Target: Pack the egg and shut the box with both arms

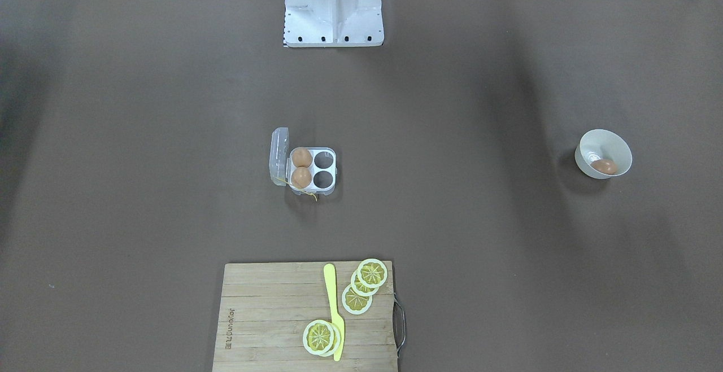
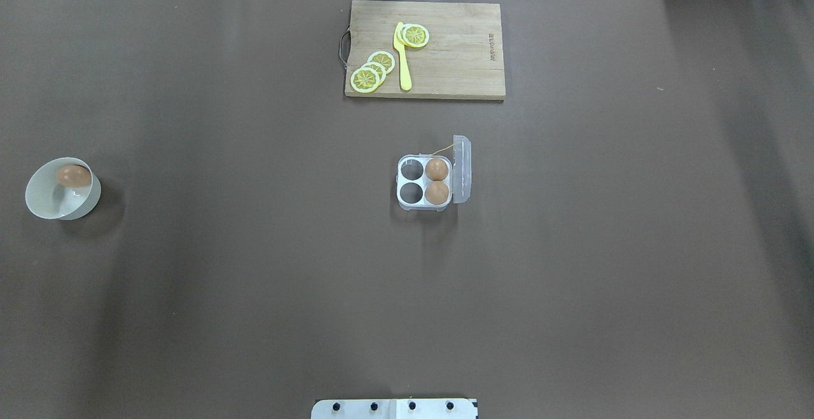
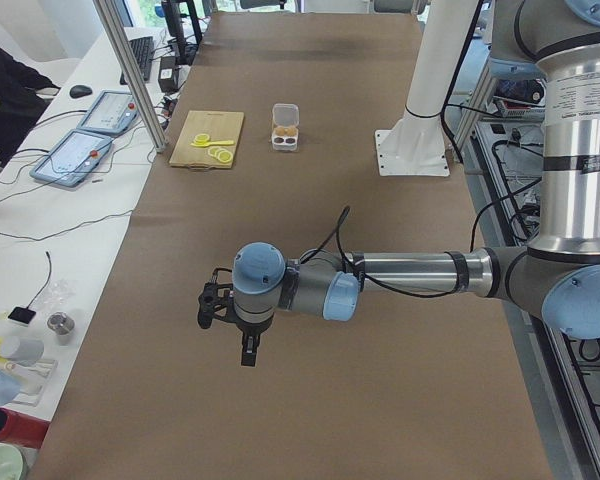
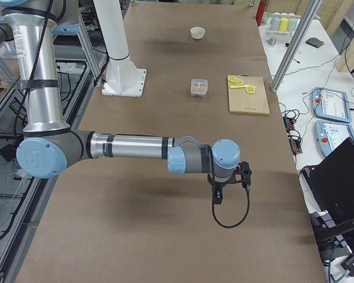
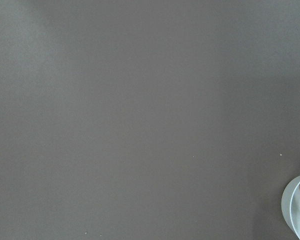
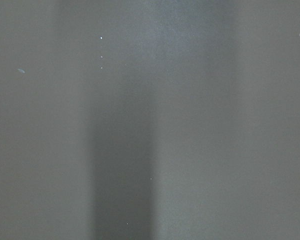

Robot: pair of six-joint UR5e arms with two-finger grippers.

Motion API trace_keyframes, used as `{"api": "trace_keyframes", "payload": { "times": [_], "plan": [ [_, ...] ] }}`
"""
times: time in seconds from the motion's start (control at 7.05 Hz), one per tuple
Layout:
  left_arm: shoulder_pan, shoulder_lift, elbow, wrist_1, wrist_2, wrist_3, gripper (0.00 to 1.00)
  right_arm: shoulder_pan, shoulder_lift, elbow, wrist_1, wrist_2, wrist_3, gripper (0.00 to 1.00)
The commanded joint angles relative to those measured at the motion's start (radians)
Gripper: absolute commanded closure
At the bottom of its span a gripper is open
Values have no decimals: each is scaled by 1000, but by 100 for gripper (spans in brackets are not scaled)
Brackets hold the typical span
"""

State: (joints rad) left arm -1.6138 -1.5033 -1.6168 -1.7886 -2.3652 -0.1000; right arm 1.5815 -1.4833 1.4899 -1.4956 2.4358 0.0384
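The loose egg (image 2: 73, 175) lies in a cream bowl (image 2: 44, 199) at the table's left end; it also shows in the front view (image 1: 604, 166). The box (image 2: 410, 184) stands mid-table with its clear lid (image 2: 462, 169) open and upright on the right side. Two brown eggs (image 2: 437, 180) fill its right cells; the two left cells are empty. My left gripper (image 3: 210, 305) shows only in the left side view, and my right gripper (image 4: 245, 174) only in the right side view. Both hang above bare table, far from the box. I cannot tell whether they are open or shut.
A wooden cutting board (image 2: 458, 63) with lemon slices (image 2: 372, 70) and a yellow knife (image 2: 402, 56) lies beyond the box. The white robot base (image 1: 333, 8) stands at the table's near edge. The bowl's rim (image 5: 290, 207) shows at the left wrist view's lower right corner.
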Motion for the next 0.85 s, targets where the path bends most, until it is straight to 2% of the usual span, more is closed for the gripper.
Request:
{"api": "trace_keyframes", "payload": {
  "times": [0.0,0.43,0.71],
  "plan": [
    [0,0,0,0,0,-1,2,0,0,1,0,-1,2,0],
    [3,-8,-70,-2,-9,-6,2,0,2,9,0,-1,3,0],
    [35,-9,-71,-12,-6,0,2,0,5,9,0,0,3,0]
  ]
}}
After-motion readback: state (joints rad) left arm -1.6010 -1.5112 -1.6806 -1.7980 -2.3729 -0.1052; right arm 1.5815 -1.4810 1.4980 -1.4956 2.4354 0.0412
